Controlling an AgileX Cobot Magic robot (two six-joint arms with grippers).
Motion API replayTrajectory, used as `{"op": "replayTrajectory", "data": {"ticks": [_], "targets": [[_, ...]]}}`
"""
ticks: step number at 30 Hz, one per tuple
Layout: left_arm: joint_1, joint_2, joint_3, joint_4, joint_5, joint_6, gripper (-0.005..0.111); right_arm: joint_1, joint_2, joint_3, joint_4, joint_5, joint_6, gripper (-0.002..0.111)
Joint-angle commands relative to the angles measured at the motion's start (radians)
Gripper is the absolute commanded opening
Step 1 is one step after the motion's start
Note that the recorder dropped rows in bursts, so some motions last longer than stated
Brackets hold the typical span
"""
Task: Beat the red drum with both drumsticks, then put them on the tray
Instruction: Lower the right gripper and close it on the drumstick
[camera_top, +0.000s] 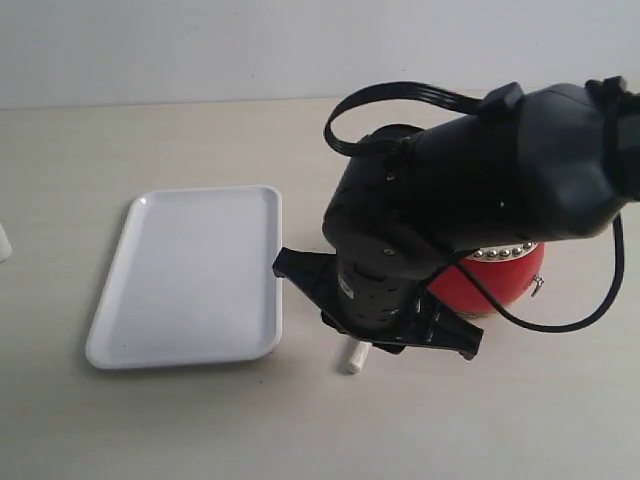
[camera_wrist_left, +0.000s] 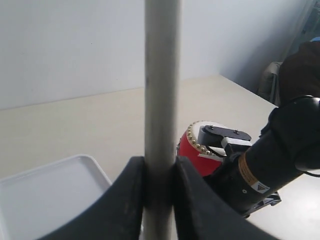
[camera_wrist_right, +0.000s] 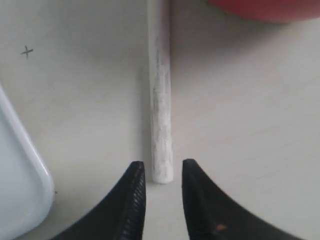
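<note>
The red drum (camera_top: 503, 282) stands on the table, mostly covered by my right arm (camera_top: 470, 170). One drumstick (camera_wrist_right: 161, 100) lies flat on the table between the drum and the tray (camera_top: 190, 270); only its end (camera_top: 353, 360) shows in the exterior view. My right gripper (camera_wrist_right: 160, 167) is open, its jaws standing apart on either side of that stick's near end without touching it. My left gripper (camera_wrist_left: 160, 161) is shut on the other drumstick (camera_wrist_left: 161, 75), which stands upright between its jaws. The left arm is outside the exterior view.
The white tray's corner (camera_wrist_right: 20, 190) is close beside the right gripper. The drum's red side (camera_wrist_right: 265, 7) lies beside the stick. From the left wrist, the tray (camera_wrist_left: 45, 200) and drum (camera_wrist_left: 192, 152) show below, with the right arm beside the drum.
</note>
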Motion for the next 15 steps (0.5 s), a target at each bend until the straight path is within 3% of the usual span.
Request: {"op": "replayTrajectory", "data": {"ticks": [1,9,15], "targets": [[-0.008,-0.006,0.001,0.0,0.006,-0.002,0.0,-0.022,0.038,-0.035,0.004,0.01,-0.016,0.03],[-0.012,-0.006,0.001,0.004,0.01,-0.002,0.0,-0.133,0.051,-0.044,0.144,-0.048,-0.212,0.037],[-0.018,-0.006,0.001,0.004,0.01,-0.002,0.0,-0.137,0.07,-0.044,0.144,-0.052,-0.237,0.037]]}}
